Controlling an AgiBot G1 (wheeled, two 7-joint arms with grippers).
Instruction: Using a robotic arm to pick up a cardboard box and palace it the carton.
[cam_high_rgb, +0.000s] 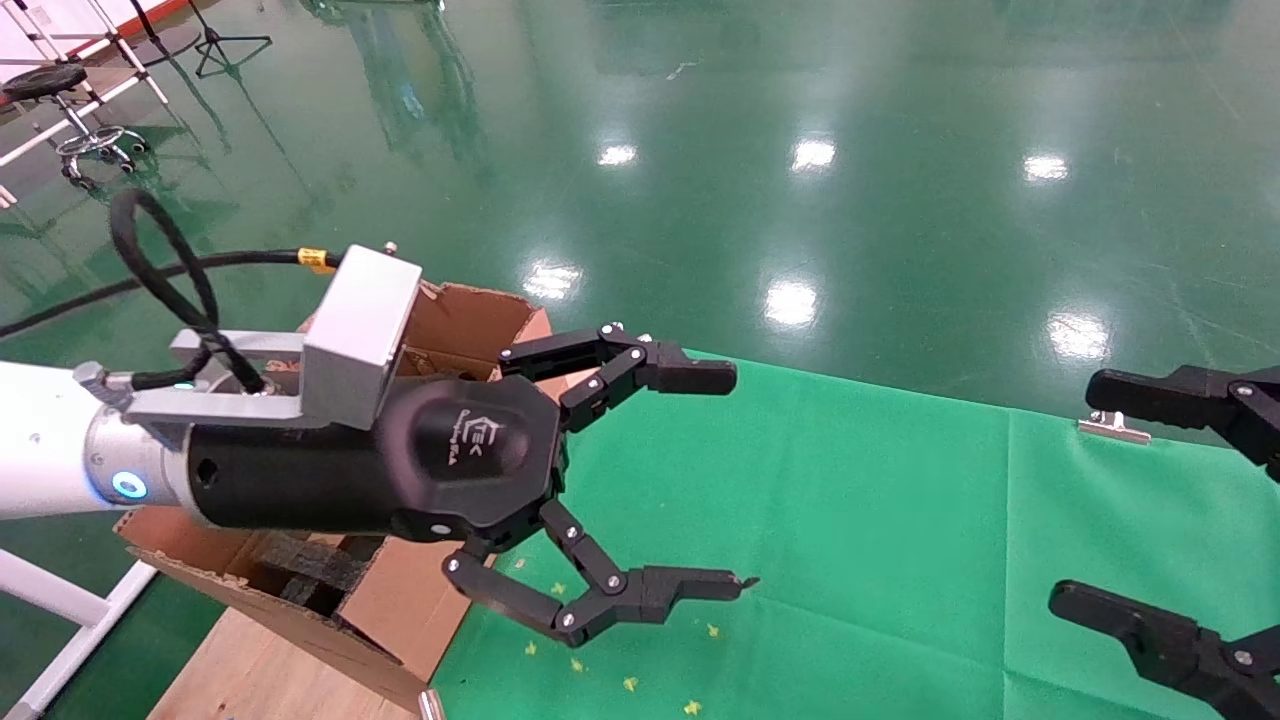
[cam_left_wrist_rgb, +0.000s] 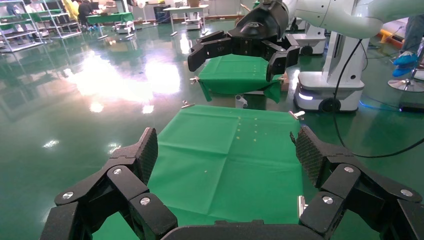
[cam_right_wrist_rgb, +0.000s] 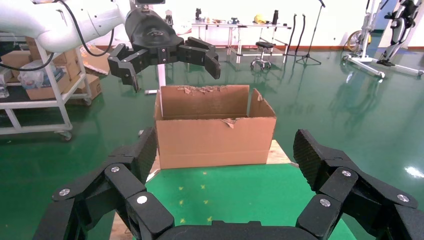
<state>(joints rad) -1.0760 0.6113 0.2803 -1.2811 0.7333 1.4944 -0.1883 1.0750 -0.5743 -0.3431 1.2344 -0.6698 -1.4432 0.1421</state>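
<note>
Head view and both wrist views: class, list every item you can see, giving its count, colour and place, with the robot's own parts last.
Large brown corrugated carton: one, torn flaps, beside the cloth's edge.
Green cloths: one spread on the near table, more on tables behind.
Silver clips: several, at cloth edges.
Yellow specks: a few, on the cloth near the carton.
Small taped box: none in view.
Left hand: black, open, above the carton's edge.
Right hand: black, open, over the cloth's opposite side.

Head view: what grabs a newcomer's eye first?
The left hand fills the near left, fingers spread wide and holding nothing, hanging over the edge of the green cloth. Behind and below it sits the carton with torn flaps, off the cloth's left edge. The right hand juts in at the far right, also open and empty.
</note>
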